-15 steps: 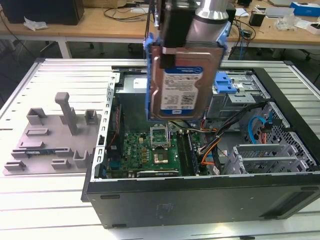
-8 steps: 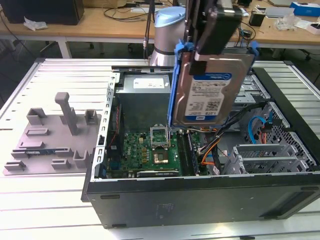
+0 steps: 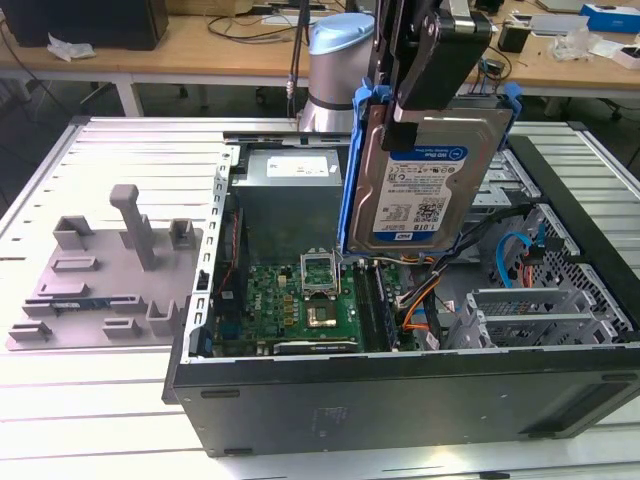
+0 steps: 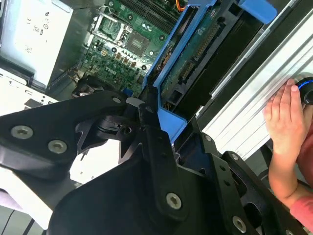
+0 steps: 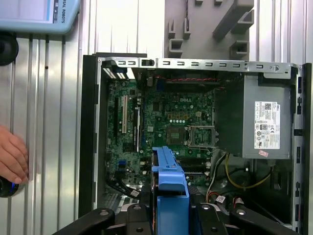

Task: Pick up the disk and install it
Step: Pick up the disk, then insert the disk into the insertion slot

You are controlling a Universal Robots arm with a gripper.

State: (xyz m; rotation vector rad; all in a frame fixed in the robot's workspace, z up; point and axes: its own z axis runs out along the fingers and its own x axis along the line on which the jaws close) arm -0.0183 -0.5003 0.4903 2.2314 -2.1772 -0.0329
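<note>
At the exterior view's left, one grey fixture plate (image 3: pixel 100 275) lies on the slatted metal table (image 3: pixel 90 400), just beside the left wall of the one open computer case (image 3: pixel 400 395). Inside that wall the motherboard (image 3: pixel 300 300) lies flat, with the power supply (image 3: pixel 290 170) behind it. The well above the board is open.

Further right, the single gripper (image 3: pixel 402 132) is clamped on the upper edge of the one disk (image 3: pixel 425 195). The disk hangs upright over the case's interior with its label face toward the camera. Two blue rails (image 3: pixel 349 175) frame its sides. Its lower edge is above the board's right margin, near a bundle of cables; whether it touches anything below cannot be told.

On the exterior view's right, the grey drive cage (image 3: pixel 545 310) stands close beside the disk, so room is tighter there.

In the second wrist view, one person's hand (image 4: pixel 283 115) rests on the table slats outside the case.
</note>
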